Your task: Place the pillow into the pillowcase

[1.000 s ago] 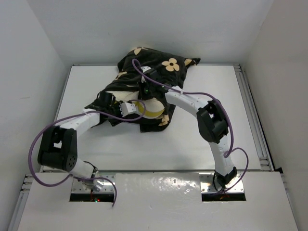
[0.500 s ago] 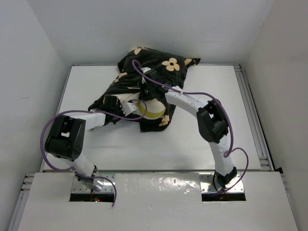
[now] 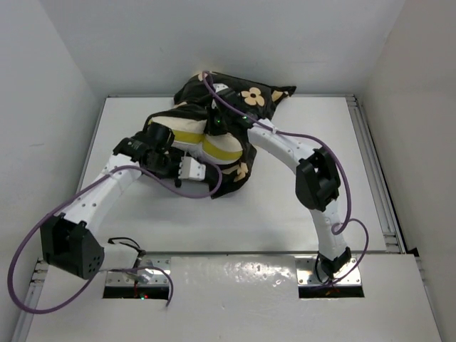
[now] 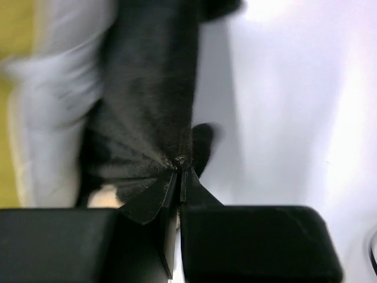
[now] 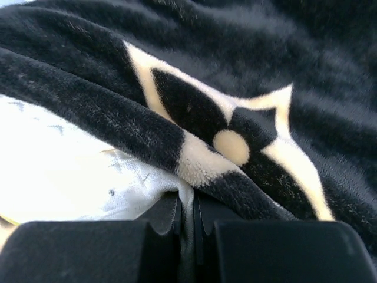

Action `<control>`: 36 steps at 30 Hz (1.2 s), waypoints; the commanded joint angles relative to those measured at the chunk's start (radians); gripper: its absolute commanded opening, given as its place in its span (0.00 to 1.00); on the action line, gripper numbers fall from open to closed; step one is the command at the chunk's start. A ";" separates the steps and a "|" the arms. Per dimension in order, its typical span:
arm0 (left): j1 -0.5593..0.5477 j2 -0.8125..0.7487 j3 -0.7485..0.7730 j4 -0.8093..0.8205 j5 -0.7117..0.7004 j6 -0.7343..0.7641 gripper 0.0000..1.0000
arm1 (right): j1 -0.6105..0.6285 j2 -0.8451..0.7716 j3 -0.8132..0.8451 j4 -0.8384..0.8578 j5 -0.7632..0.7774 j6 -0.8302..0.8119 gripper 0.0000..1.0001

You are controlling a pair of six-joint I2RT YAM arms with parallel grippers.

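Observation:
The black pillowcase (image 3: pixel 249 96) with tan flowers lies bunched at the back of the table, against the wall. The cream pillow (image 3: pixel 187 135) with yellow piping shows through its open mouth at the front left. My left gripper (image 3: pixel 203 173) is shut on the case's lower black hem (image 4: pixel 147 106), its jaws (image 4: pixel 178 168) pinching a gathered fold, with the pillow (image 4: pixel 53 106) to the left. My right gripper (image 3: pixel 214 128) is at the top of the opening. It is shut (image 5: pixel 188 197) on the pillowcase edge (image 5: pixel 265 71), and some white pillow cloth (image 5: pixel 53 171) is drawn in too.
The white table (image 3: pixel 285 206) is walled at the back and both sides. A metal rail (image 3: pixel 377 185) runs along its right edge. Purple cables loop from both arms, one over the pillowcase (image 3: pixel 214 89).
My left gripper shut on the case's hem, and the left arm swung out to the left. The bundle stayed about where it was, and the right gripper rose slightly. More of the pillow shows.

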 commanded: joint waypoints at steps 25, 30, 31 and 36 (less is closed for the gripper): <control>0.106 -0.082 0.306 -0.328 0.461 -0.166 0.00 | 0.100 -0.156 -0.562 0.182 -0.237 -0.168 0.68; 0.134 -0.138 0.140 -0.294 0.360 -0.094 0.00 | 0.017 -0.475 -0.839 0.431 -0.327 -0.101 0.99; 0.143 -0.149 0.121 -0.296 0.348 -0.059 0.00 | -0.016 -0.519 -0.865 0.457 -0.340 -0.086 0.99; 0.165 -0.169 -0.006 -0.353 0.286 0.119 0.00 | -0.023 -0.704 -1.031 0.620 -0.490 -0.067 0.02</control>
